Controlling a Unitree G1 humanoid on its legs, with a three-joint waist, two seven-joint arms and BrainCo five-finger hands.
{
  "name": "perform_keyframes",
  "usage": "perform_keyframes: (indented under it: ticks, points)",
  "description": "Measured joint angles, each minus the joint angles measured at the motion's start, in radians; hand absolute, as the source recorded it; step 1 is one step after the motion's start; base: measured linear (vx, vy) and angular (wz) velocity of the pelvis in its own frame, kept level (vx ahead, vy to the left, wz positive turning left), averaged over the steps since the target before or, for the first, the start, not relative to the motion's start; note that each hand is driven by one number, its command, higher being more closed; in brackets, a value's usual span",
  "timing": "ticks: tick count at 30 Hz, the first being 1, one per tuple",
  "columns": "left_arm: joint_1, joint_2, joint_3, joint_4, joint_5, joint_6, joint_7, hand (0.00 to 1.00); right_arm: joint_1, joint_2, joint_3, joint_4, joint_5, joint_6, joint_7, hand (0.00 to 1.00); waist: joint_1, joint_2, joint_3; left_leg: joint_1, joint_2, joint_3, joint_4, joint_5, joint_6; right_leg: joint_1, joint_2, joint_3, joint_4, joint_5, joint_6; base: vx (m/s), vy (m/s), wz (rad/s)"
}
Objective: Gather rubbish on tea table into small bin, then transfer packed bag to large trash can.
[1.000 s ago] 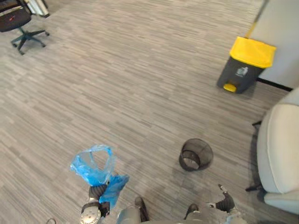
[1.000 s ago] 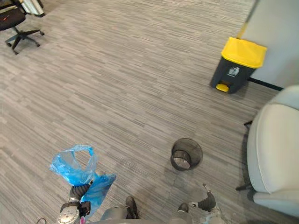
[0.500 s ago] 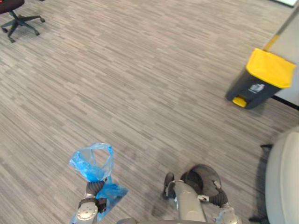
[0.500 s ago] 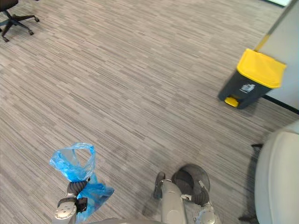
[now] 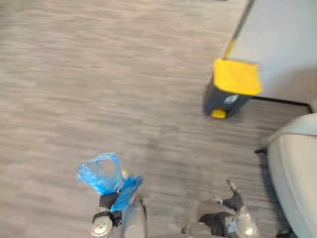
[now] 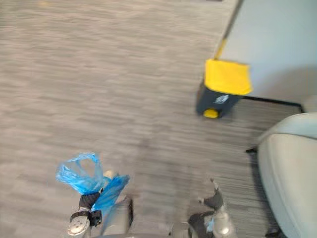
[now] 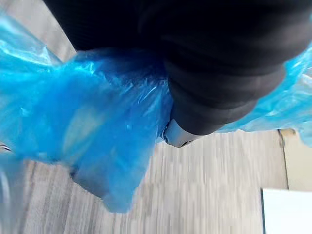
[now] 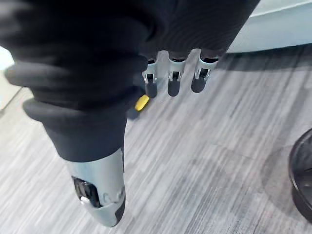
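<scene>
You are on the second half of the job: the blue bag [image 5: 101, 174] rides at the left robot hand [image 5: 107, 200] in the lower left of the head view, with plastic wrapped over it, and it is clenched on the bag. The right robot hand [image 8: 174, 73] hangs relaxed, holding nothing. The trash can [image 5: 225, 101] stands at upper right with its yellow lid [image 5: 237, 76] down, well apart across the floor [image 5: 99, 74]. As I judge it, you must walk up, open the lid, then drop the bag in. A pale label on its front is too small to read.
</scene>
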Motion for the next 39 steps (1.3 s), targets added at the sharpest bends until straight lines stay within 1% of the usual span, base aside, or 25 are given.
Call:
perform_keyframes:
  ticks: [1, 3, 5, 6, 8, 9, 10, 11, 12, 13, 14, 15, 18, 20, 22, 24, 25, 26, 27, 30, 32, 34, 37, 38, 39]
  points:
    - [-0.005, 0.019, -0.023, -0.005, 0.000, 0.000, 0.000, 1.00, -0.004, 0.006, -0.001, -0.004, 0.000, -0.001, 0.000, 0.00, -0.010, -0.012, -0.001, 0.051, 0.008, 0.057, 0.002, -0.032, 0.020, -0.064, -0.030, -0.040, 0.132, 0.042, 0.092, 0.33, 0.229, -1.27]
    - [-0.015, 0.055, -0.059, -0.007, 0.000, 0.000, -0.002, 1.00, -0.014, 0.007, 0.001, 0.015, 0.000, 0.001, 0.000, 0.00, -0.033, -0.012, 0.000, 0.112, 0.024, 0.112, -0.012, -0.072, 0.024, -0.136, -0.070, -0.121, 0.249, 0.043, 0.091, 0.37, 0.218, -1.02]
    - [-0.041, 0.081, -0.057, -0.001, 0.000, 0.000, -0.003, 1.00, -0.057, 0.003, 0.004, 0.093, -0.002, 0.005, 0.000, 0.00, -0.038, -0.009, 0.001, 0.205, 0.032, 0.198, -0.081, -0.092, 0.016, -0.231, -0.105, -0.273, 0.230, 0.008, 0.024, 0.37, 0.063, -0.92]
    - [-0.049, 0.086, -0.056, 0.007, 0.000, 0.000, -0.003, 1.00, -0.074, 0.001, 0.004, 0.118, -0.003, 0.007, 0.001, 0.00, -0.042, -0.006, 0.002, 0.221, 0.035, 0.214, -0.102, -0.091, 0.015, -0.250, -0.105, -0.302, 0.203, 0.006, 0.019, 0.39, -0.015, -0.61]
    - [-0.081, 0.088, -0.044, 0.037, 0.000, 0.000, -0.003, 1.00, -0.137, -0.024, 0.004, 0.179, -0.008, 0.012, 0.002, 0.00, -0.065, 0.031, 0.024, 0.292, 0.050, 0.245, -0.181, -0.082, -0.001, -0.320, -0.092, -0.411, 0.074, 0.036, -0.032, 0.45, -0.055, -0.38]
    - [-0.102, 0.087, -0.034, 0.070, 0.000, 0.000, -0.003, 1.00, -0.159, -0.045, 0.004, 0.188, -0.008, 0.011, 0.003, 0.00, -0.080, 0.060, 0.040, 0.356, 0.065, 0.255, -0.238, -0.069, -0.025, -0.352, -0.052, -0.460, -0.068, 0.118, -0.067, 0.49, -0.076, -0.31]
    - [-0.101, 0.095, -0.029, 0.077, 0.000, 0.000, -0.003, 1.00, -0.160, -0.048, 0.004, 0.188, -0.008, 0.011, 0.002, 0.00, -0.085, 0.054, 0.036, 0.386, 0.059, 0.261, -0.259, -0.060, -0.041, -0.353, -0.039, -0.462, -0.155, 0.192, -0.078, 0.65, -0.116, -0.23]
    - [-0.095, 0.104, -0.027, 0.086, 0.000, 0.000, -0.004, 1.00, -0.155, -0.052, 0.004, 0.189, -0.008, 0.010, 0.002, 0.00, -0.090, 0.044, 0.030, 0.417, 0.048, 0.262, -0.267, -0.060, -0.050, -0.354, -0.032, -0.450, -0.202, 0.325, -0.131, 0.50, -0.092, -0.11]
    - [-0.106, 0.088, -0.018, 0.109, 0.002, 0.001, -0.008, 1.00, -0.157, -0.073, 0.003, 0.202, -0.008, 0.012, 0.004, 0.00, -0.091, 0.081, 0.024, 0.431, 0.075, 0.256, -0.251, -0.061, -0.071, -0.357, -0.015, -0.454, -0.156, 0.324, -0.167, 0.78, -0.210, -0.25]
    - [-0.111, 0.078, -0.017, 0.110, 0.004, -0.001, -0.016, 1.00, -0.161, -0.080, 0.003, 0.201, -0.008, 0.013, 0.006, 0.00, -0.088, 0.094, 0.016, 0.393, 0.107, 0.234, -0.139, -0.014, -0.116, -0.357, 0.001, -0.455, -0.119, 0.258, -0.177, 0.64, -0.222, -0.35]
    - [-0.111, 0.069, -0.018, 0.110, 0.004, 0.000, -0.019, 1.00, -0.163, -0.083, 0.003, 0.201, -0.008, 0.014, 0.009, 0.00, -0.086, 0.097, 0.018, 0.362, 0.124, 0.203, -0.037, 0.022, -0.101, -0.337, 0.013, -0.450, -0.110, 0.227, -0.178, 0.82, -0.293, -0.61]
    - [-0.104, 0.043, -0.017, 0.112, 0.002, 0.000, -0.021, 1.00, -0.167, -0.084, 0.007, 0.201, -0.006, 0.014, 0.018, 0.00, -0.075, 0.111, 0.028, 0.243, 0.189, 0.120, 0.285, 0.132, 0.002, -0.240, 0.056, -0.427, -0.164, 0.205, -0.190, 0.43, -0.158, -0.49]
    - [-0.102, 0.012, -0.024, 0.112, -0.001, 0.000, -0.024, 1.00, -0.167, -0.061, 0.010, 0.196, 0.010, 0.014, 0.018, 0.00, -0.040, 0.083, 0.052, 0.075, 0.178, 0.021, 0.614, 0.032, 0.006, -0.031, 0.100, -0.376, -0.283, 0.195, -0.203, 0.45, -0.097, -0.71]
    - [-0.099, 0.006, -0.040, 0.101, -0.002, -0.002, -0.025, 1.00, -0.163, -0.056, 0.008, 0.183, 0.022, 0.011, 0.018, 0.00, -0.022, 0.063, 0.050, -0.030, 0.130, 0.025, 0.539, 0.015, 0.024, 0.072, 0.099, -0.355, -0.375, 0.182, -0.181, 0.52, -0.036, -0.49]
    - [-0.099, 0.001, -0.041, 0.100, -0.002, -0.002, -0.025, 1.00, -0.171, -0.060, -0.001, 0.181, 0.041, 0.010, 0.017, 0.00, -0.021, 0.073, 0.053, -0.108, 0.097, 0.033, 0.376, 0.015, 0.025, 0.121, 0.106, -0.338, -0.421, 0.171, -0.162, 0.44, 0.077, -0.43]
    - [-0.108, -0.007, -0.038, 0.100, -0.002, -0.001, -0.025, 1.00, -0.167, -0.053, -0.029, 0.184, 0.051, 0.011, 0.012, 0.00, -0.003, 0.081, 0.054, -0.123, 0.037, 0.054, 0.064, 0.040, 0.009, 0.172, 0.098, -0.315, -0.454, 0.151, -0.129, 0.50, 0.199, -0.37]
    - [-0.106, -0.012, -0.038, 0.098, -0.002, -0.001, -0.024, 1.00, -0.156, -0.054, -0.037, 0.198, 0.054, 0.013, 0.004, 0.00, 0.003, 0.087, 0.052, -0.110, 0.003, 0.040, -0.071, 0.174, 0.038, 0.192, 0.097, -0.295, -0.460, 0.128, -0.100, 0.48, 0.202, -0.31]
    - [-0.104, -0.005, -0.035, 0.099, -0.002, 0.000, -0.024, 1.00, -0.158, -0.035, -0.038, 0.209, 0.056, 0.017, 0.000, 0.00, 0.016, 0.049, 0.042, -0.089, -0.033, 0.056, -0.075, 0.176, 0.105, 0.202, 0.063, -0.267, -0.454, 0.109, -0.080, 0.49, 0.204, -0.19]
    - [-0.111, 0.001, -0.033, 0.093, -0.002, 0.000, -0.024, 1.00, -0.151, -0.034, -0.039, 0.207, 0.061, 0.016, 0.000, 0.00, 0.017, 0.039, 0.036, -0.090, -0.049, 0.058, -0.071, 0.159, 0.115, 0.201, 0.047, -0.263, -0.442, 0.105, -0.073, 0.51, 0.191, -0.03]
    - [-0.108, -0.009, -0.039, 0.081, -0.002, 0.000, -0.024, 1.00, -0.156, -0.030, -0.044, 0.210, 0.071, 0.016, 0.000, 0.00, 0.023, 0.033, 0.034, -0.032, -0.077, 0.093, -0.033, 0.048, 0.135, 0.124, -0.021, -0.233, -0.153, 0.066, 0.002, 0.47, 0.212, -0.17]
    - [-0.090, 0.005, -0.059, 0.074, -0.002, 0.002, -0.021, 1.00, -0.148, -0.012, -0.043, 0.211, 0.072, 0.016, 0.001, 0.00, 0.006, 0.032, 0.034, 0.069, -0.103, 0.089, -0.034, -0.023, 0.149, 0.010, -0.077, -0.231, 0.211, 0.104, 0.080, 0.50, 0.164, 0.13]
    - [-0.080, 0.015, -0.069, 0.060, -0.002, 0.002, -0.020, 1.00, -0.134, -0.002, -0.037, 0.209, 0.072, 0.017, 0.002, 0.00, -0.010, 0.032, 0.029, 0.145, -0.111, 0.069, -0.036, -0.064, 0.158, -0.074, -0.082, -0.234, 0.318, 0.052, 0.034, 0.46, 0.053, 0.42]
    - [-0.100, 0.021, -0.056, 0.061, -0.002, 0.002, -0.017, 1.00, -0.138, -0.001, -0.040, 0.211, 0.074, 0.017, 0.002, 0.00, -0.033, 0.032, 0.030, 0.203, -0.107, 0.017, -0.062, -0.074, 0.154, -0.190, -0.033, -0.233, 0.141, 0.030, -0.016, 0.44, -0.055, 0.56]
    - [-0.106, 0.022, -0.052, 0.064, -0.002, 0.002, -0.017, 1.00, -0.140, -0.002, -0.041, 0.217, 0.076, 0.016, 0.002, 0.00, -0.032, 0.033, 0.030, 0.221, -0.101, 0.007, -0.071, -0.076, 0.148, -0.209, -0.011, -0.226, 0.045, 0.043, -0.026, 0.42, -0.104, 0.56]
    - [-0.107, 0.027, -0.038, 0.064, -0.002, 0.001, -0.017, 1.00, -0.136, -0.001, -0.041, 0.228, 0.082, 0.016, 0.002, 0.00, -0.029, 0.026, 0.025, 0.251, -0.100, -0.001, -0.074, -0.092, 0.100, -0.203, 0.022, -0.213, -0.153, 0.193, -0.059, 0.43, -0.101, 0.55]
